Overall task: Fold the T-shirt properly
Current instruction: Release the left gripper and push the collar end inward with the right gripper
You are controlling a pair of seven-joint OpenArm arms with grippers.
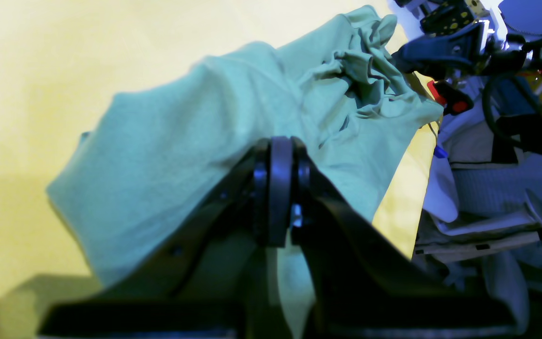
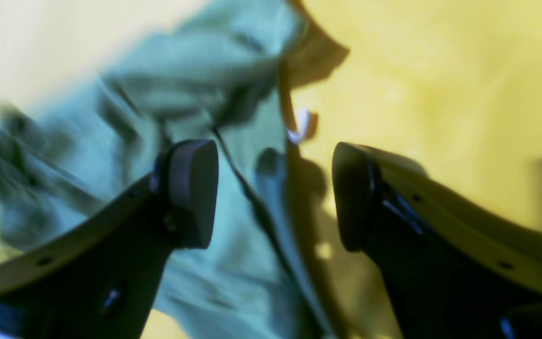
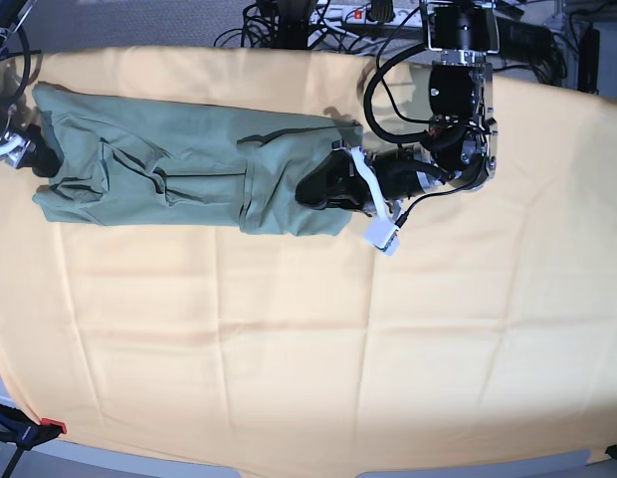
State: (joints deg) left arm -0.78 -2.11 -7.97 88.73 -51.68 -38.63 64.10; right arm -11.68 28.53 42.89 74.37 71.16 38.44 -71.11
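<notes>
The sage-green T-shirt (image 3: 189,159) lies as a long, wrinkled band across the far left of the table. My left gripper (image 3: 323,189) is at its right end. In the left wrist view the fingers (image 1: 278,188) are pressed together with the T-shirt (image 1: 181,141) beneath and beyond them, a strip of fabric pinched between. My right gripper (image 2: 273,195) is open just above the T-shirt (image 2: 233,263), with the shirt's edge running under the gap and nothing between the pads. This view is blurred. In the base view my right gripper (image 3: 25,157) barely shows at the shirt's left end.
A large yellow-orange cloth (image 3: 308,349) covers the whole table. Cables and a power strip (image 3: 338,15) run along the far edge. A red-tipped clamp (image 3: 45,426) sits at the near left corner. Arm hardware and wiring (image 1: 487,47) fill the left wrist view's upper right.
</notes>
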